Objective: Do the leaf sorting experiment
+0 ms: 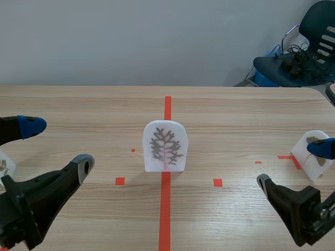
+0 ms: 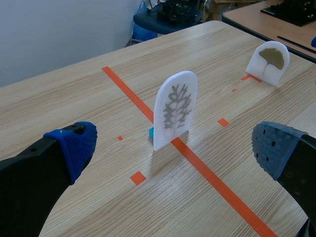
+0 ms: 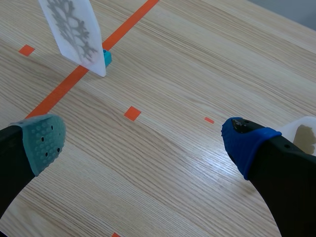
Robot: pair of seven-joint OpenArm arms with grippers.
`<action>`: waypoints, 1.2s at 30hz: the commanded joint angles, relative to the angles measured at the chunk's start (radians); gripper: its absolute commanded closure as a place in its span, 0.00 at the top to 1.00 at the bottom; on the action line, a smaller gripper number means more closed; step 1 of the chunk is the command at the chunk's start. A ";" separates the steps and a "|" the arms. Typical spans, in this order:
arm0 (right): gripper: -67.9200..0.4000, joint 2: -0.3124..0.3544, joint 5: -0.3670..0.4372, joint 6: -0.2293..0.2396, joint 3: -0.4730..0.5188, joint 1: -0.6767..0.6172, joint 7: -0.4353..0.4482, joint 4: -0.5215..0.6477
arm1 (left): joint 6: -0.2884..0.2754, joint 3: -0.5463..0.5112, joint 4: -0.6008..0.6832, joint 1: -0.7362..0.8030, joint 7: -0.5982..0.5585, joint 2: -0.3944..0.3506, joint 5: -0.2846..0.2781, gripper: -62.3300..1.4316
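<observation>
Two open, empty sets of jaws. The centre leaf card [image 1: 165, 146] stands well ahead of the left gripper [image 1: 57, 145]; a second card [image 1: 313, 154] sits just beside the blue finger of the right gripper [image 1: 293, 166]. Looks light, stiff, tippy, so I'd pinch its flat faces up high.

A leaf card [image 1: 165, 146] stands upright mid-tabletop [image 1: 235, 115], and a second card [image 1: 306, 158] stands near the right edge. Open wood lies between them.

Black fingers [image 2: 24, 190], blue dotted pads [image 2: 76, 144]
</observation>
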 commanded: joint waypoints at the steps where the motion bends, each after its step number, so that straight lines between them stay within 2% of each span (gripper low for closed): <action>1: 1.00 0.008 0.003 0.000 0.004 0.012 0.014 0.016 | -0.003 -0.004 0.012 0.002 -0.014 0.000 -0.006 1.00; 16: 1.00 0.008 -0.014 0.000 0.004 0.014 0.014 0.016 | -0.003 -0.004 0.010 -0.003 -0.014 0.000 -0.005 1.00; 23: 1.00 0.008 -0.034 0.000 0.004 0.054 -0.027 0.016 | -0.003 -0.004 0.010 -0.003 -0.013 0.000 -0.005 1.00; 36: 1.00 0.008 -0.034 0.004 0.004 0.112 -0.031 0.016 | -0.003 -0.004 -0.002 -0.003 -0.014 0.000 0.005 1.00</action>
